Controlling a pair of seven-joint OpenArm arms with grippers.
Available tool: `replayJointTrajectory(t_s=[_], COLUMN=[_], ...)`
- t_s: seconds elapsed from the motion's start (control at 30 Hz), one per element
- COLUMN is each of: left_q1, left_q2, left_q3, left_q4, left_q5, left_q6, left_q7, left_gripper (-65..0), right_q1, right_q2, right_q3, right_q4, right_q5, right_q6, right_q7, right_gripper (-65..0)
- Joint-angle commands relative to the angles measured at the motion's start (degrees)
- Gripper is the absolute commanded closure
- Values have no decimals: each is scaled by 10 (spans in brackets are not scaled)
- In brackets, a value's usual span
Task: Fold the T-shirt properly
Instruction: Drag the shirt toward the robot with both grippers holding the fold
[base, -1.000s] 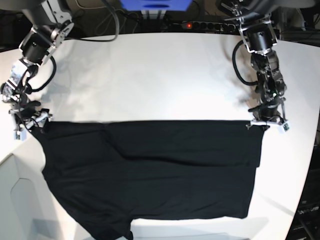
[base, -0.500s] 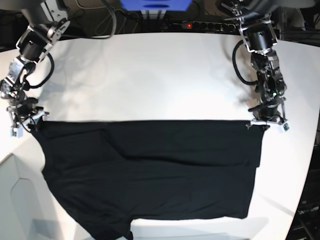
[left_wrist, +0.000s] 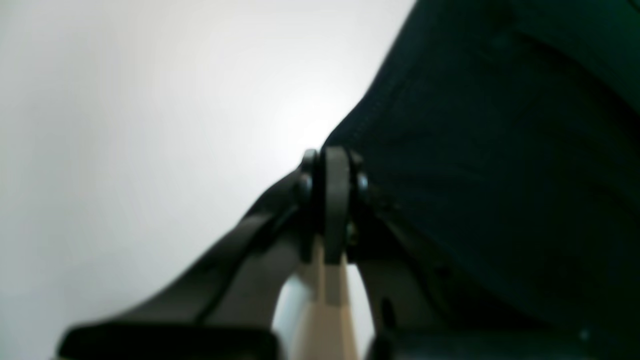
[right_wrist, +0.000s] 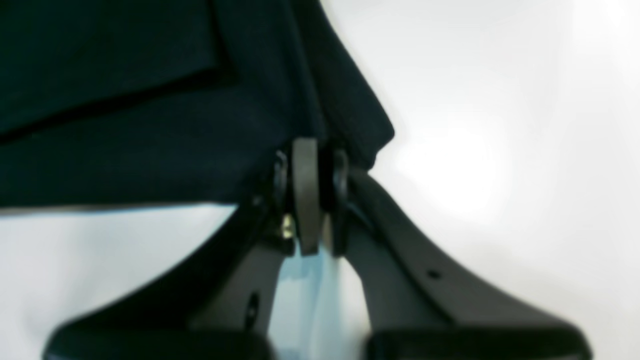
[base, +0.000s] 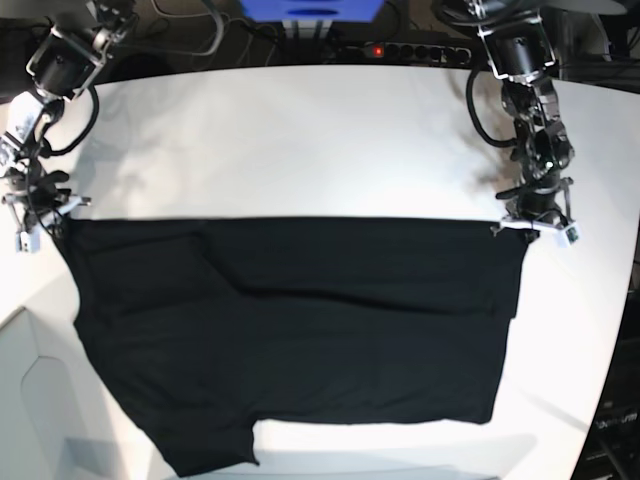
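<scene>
The black T-shirt (base: 290, 330) lies spread flat on the white table (base: 300, 140), its far edge a straight line from side to side. At the right of the base view, my left gripper (base: 535, 228) is shut on the far right corner of the cloth. At the left, my right gripper (base: 40, 222) is shut on the far left corner. In the left wrist view the closed gripper (left_wrist: 332, 170) pinches the T-shirt (left_wrist: 500, 150) at its hem. In the right wrist view the closed gripper (right_wrist: 310, 160) pinches a folded corner of the T-shirt (right_wrist: 150, 125). No print or tag shows.
A power strip with a red light (base: 400, 50) and a blue box (base: 310, 10) sit beyond the table's far edge. The table's near left corner is cut off at an angle (base: 30, 330). The shirt's lower left part reaches the front edge.
My right gripper has shut on the shirt's left corner. Both arms have moved toward the far side, drawing the shirt's far edge up the table.
</scene>
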Motion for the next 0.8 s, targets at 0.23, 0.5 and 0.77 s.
replayJointTrajectory(t_s=[0.23,0.5,0.77], left_q1=[93,206,272], left_q2=[-3,-2,18], left_q3=[-3,-11,-83], left_q4=[97,205,287], left_q5=[6,6,6], left_q6=[9,9,9], left_q7=[12,9,12], left_gripper=[-1,-1,-1], right_q1=[-93,-168,-222], right_q2=[-17,-21,-41], right_q3=[3,12,57], right_q4=[172,257,321], right_q5=[-2,-3,-3], right_q6=[1,1,1], right_q7=[-44,-51,-51], right_gripper=[0,0,0])
